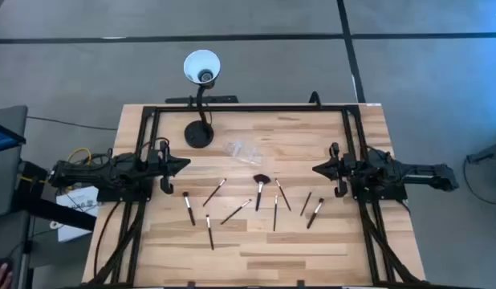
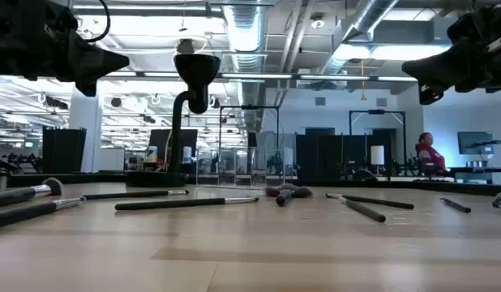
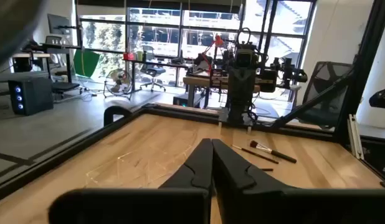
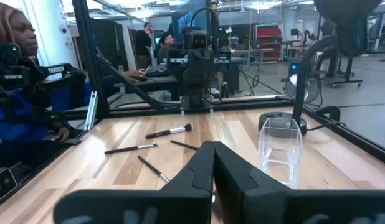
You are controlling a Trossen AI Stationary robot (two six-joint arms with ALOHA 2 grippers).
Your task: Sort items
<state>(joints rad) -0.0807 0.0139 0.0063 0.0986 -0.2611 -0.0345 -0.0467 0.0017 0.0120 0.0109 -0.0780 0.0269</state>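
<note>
Wooden counter fills the view, both arms parked at its sides. Left gripper and right gripper hover, jaws closed and empty. Brushes lie scattered mid-counter; thin handles (some nearly touching) could roll or get pinched in pairs.

The table is pale wood in jointed planks, smooth with a soft sheen, edged by a matt black metal frame. The makeup brushes have glossy dark handles, silvery metal ferrules and soft bristle tips. The holder is clear, shiny plastic; the lamp has a matt black neck and smooth white shade.
</note>
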